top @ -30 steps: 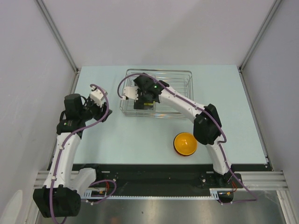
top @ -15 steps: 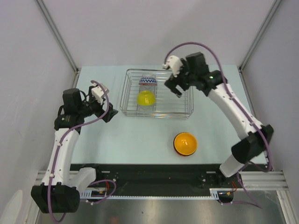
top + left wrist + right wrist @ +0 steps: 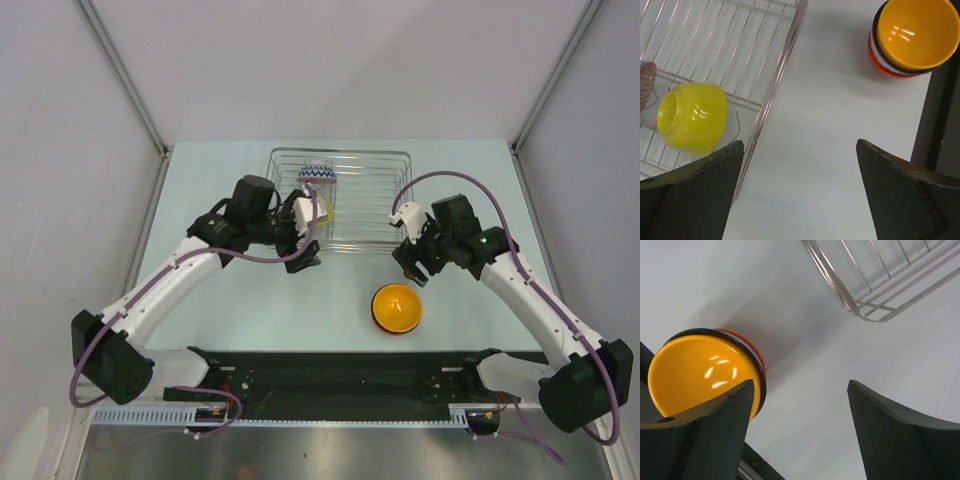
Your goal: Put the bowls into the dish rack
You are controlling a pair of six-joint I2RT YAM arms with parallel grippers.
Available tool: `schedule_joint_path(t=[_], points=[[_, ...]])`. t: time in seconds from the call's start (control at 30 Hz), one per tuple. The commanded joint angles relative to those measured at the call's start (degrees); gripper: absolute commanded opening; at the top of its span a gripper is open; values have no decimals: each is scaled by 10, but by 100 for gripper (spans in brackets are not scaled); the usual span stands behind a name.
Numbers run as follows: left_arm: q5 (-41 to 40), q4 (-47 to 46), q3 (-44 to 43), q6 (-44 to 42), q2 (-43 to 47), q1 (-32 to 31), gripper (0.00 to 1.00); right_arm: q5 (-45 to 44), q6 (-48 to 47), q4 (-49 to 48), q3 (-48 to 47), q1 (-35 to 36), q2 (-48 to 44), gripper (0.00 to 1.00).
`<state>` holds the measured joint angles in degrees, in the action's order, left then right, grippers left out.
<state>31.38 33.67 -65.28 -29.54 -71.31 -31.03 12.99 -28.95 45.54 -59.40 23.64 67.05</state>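
The silver wire dish rack (image 3: pixel 365 200) stands at the back middle of the table. A zigzag bowl (image 3: pixel 317 174) and a lime-yellow bowl (image 3: pixel 323 207) lie in its left part. The yellow bowl (image 3: pixel 692 122) lies on its side on the wires (image 3: pixel 740 50). An orange bowl (image 3: pixel 397 307) tops a stack on the table in front of the rack, with a blue-rimmed white bowl and a red bowl under it (image 3: pixel 912 37). My left gripper (image 3: pixel 305 255) is open and empty over the rack's front left corner. My right gripper (image 3: pixel 407 263) is open and empty just behind the stack (image 3: pixel 700 375).
The black rail of the arm bases (image 3: pixel 340 365) runs along the near edge, close to the stack. Grey walls stand to the left and right. The rack's front right corner (image 3: pixel 875 290) shows in the right wrist view.
The right arm left the yellow bowl in the rack, swung to the rack's back right, then came down in front of the rack by the stack. The left arm swung from the left side to the rack's front left corner.
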Motion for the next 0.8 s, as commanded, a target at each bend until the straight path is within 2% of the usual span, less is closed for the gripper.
schedule_joint_path(t=[0.0,0.23,0.43,0.57,0.77], points=[[-32,-2,-66,2,-39,-50,100,32,8,-5,26,0,-36,79],[-33,3,-82,12,-76,-76,100,46,-4,17,61,24,-53,68],[-40,4,-81,16,-98,-86,100,41,-2,8,81,43,-46,51],[-46,5,-84,15,-105,-88,100,39,-3,6,83,49,-45,49],[-48,6,-88,16,-108,-88,100,7,-2,-10,96,73,-28,38]])
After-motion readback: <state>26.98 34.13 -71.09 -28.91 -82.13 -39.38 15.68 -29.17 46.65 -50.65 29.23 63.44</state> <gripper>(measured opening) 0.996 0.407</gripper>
